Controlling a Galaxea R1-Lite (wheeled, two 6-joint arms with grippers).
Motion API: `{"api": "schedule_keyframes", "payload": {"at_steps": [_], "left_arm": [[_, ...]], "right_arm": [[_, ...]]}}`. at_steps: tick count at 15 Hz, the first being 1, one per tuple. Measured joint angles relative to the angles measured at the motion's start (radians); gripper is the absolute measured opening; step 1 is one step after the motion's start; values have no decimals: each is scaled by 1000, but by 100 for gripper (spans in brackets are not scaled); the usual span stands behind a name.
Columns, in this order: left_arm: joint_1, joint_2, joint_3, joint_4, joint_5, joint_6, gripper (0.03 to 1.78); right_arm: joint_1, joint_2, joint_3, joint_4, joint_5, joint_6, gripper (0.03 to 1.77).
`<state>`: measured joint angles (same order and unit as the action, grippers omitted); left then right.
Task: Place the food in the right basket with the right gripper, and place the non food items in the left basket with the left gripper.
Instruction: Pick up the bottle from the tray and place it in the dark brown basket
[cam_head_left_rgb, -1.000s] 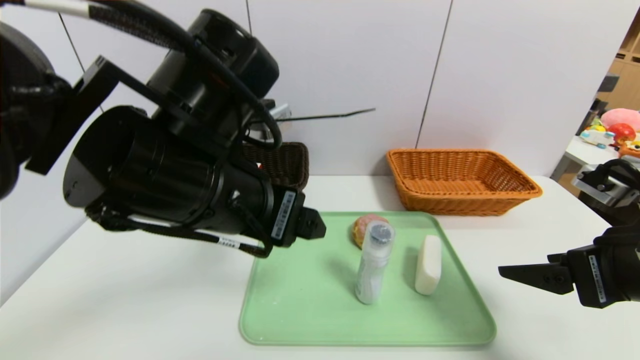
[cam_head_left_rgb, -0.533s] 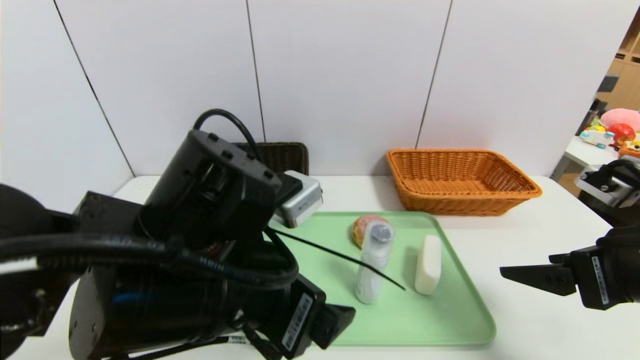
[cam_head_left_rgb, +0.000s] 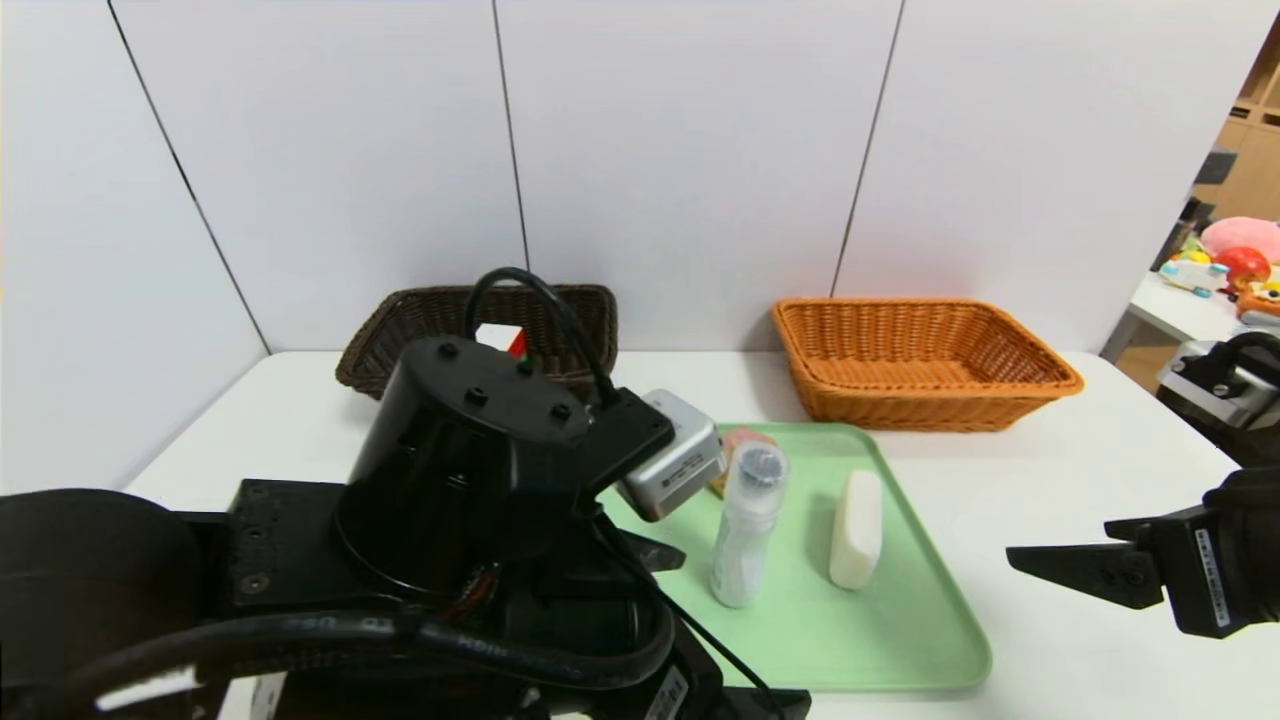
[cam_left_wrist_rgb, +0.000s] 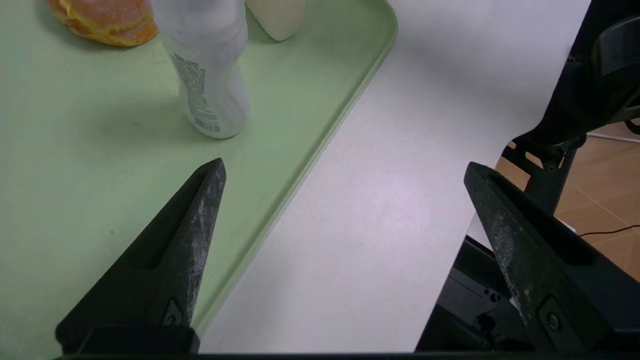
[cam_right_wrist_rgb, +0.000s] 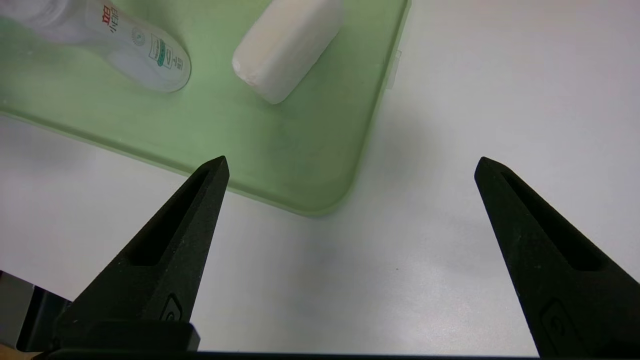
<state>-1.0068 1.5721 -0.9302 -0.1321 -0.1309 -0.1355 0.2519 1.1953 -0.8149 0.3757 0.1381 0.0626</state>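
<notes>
I have my left gripper (cam_left_wrist_rgb: 345, 170) low over the near edge of the pale green plastic tray (cam_head_left_rgb: 600, 640), its claw spread wide and empty, one finger over the tray and the other over the bare white table (cam_head_left_rgb: 1050, 470). I hold it wide because the upright white plastic bottle (cam_left_wrist_rgb: 207, 70) just ahead of it is, I judge, my next non-food pick, and the jaws need that span to straddle its body.

The bottle stands near the tray's middle. The cream-white oblong bar (cam_head_left_rgb: 857, 528) lies beside it toward the tray's right edge, apart from it. The orange-pink round bun (cam_left_wrist_rgb: 102, 20) sits behind the bottle toward the tray's far edge, partly hidden in my head view by the wrist camera.

My right gripper (cam_right_wrist_rgb: 350, 167) waits off the tray's near right corner, over the table, claw apart and holding nothing; I keep it clear so the arms don't cross.

The dark brown wicker basket (cam_head_left_rgb: 400, 330) sits at the table's far edge on the left, with a small white-and-red thing (cam_head_left_rgb: 505, 340) already in it. The orange wicker basket (cam_head_left_rgb: 920, 355) at the far right shows nothing inside, so the food is still to go.
</notes>
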Motion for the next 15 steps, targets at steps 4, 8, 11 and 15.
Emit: {"api": "schedule_keyframes", "payload": {"at_steps": [4, 8, 11, 15], "left_arm": [[40, 86, 40, -178, -39, 46, 169], [108, 145, 70, -289, -145, 101, 169], [134, 192, 67, -348, -149, 128, 169], [159, 267, 47, -438, -149, 170, 169]], "right_arm": [[-1, -21, 10, -2, -1, -1, 170], [-1, -28, 16, -1, -1, -1, 170], [0, -30, 19, -2, -1, -6, 170], [0, -41, 20, -1, -1, -7, 170]]}}
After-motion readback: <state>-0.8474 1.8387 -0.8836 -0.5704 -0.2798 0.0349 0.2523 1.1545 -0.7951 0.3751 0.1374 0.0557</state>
